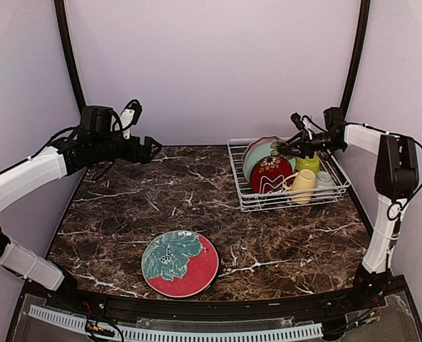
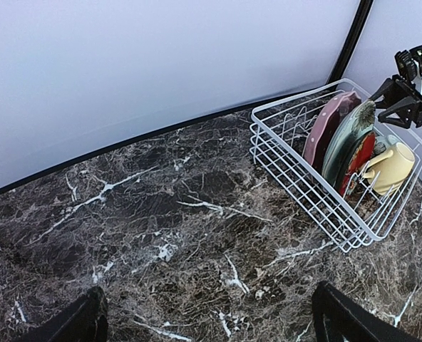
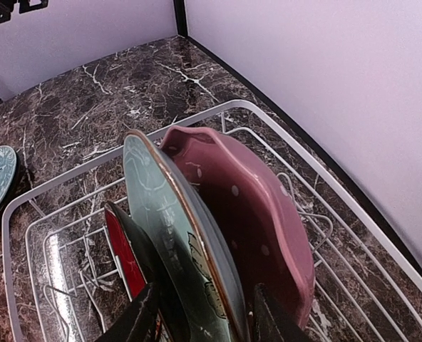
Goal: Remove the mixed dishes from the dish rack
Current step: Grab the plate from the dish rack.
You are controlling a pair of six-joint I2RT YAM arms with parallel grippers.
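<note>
The white wire dish rack (image 1: 289, 203) stands at the back right. Standing on edge in it are a pink scalloped plate (image 3: 254, 206), a pale teal plate (image 3: 161, 206) and a red floral plate (image 3: 122, 256). A pale yellow mug (image 1: 304, 185), a lime-green bowl (image 1: 309, 163) and a pale blue cup (image 1: 325, 184) sit beside them. My right gripper (image 3: 207, 313) straddles the teal plate's top rim, one finger on each side; I see no firm pinch. A red plate with a teal flower (image 1: 179, 263) lies flat on the table's near middle. My left gripper (image 1: 154, 149) hovers open at the back left, holding nothing.
The dark marble table (image 1: 197, 192) ends at black edge strips against pale walls. The rack (image 2: 304, 185) sits close to the right wall and the back corner. In the left wrist view the right gripper (image 2: 403, 92) shows above the rack's far end.
</note>
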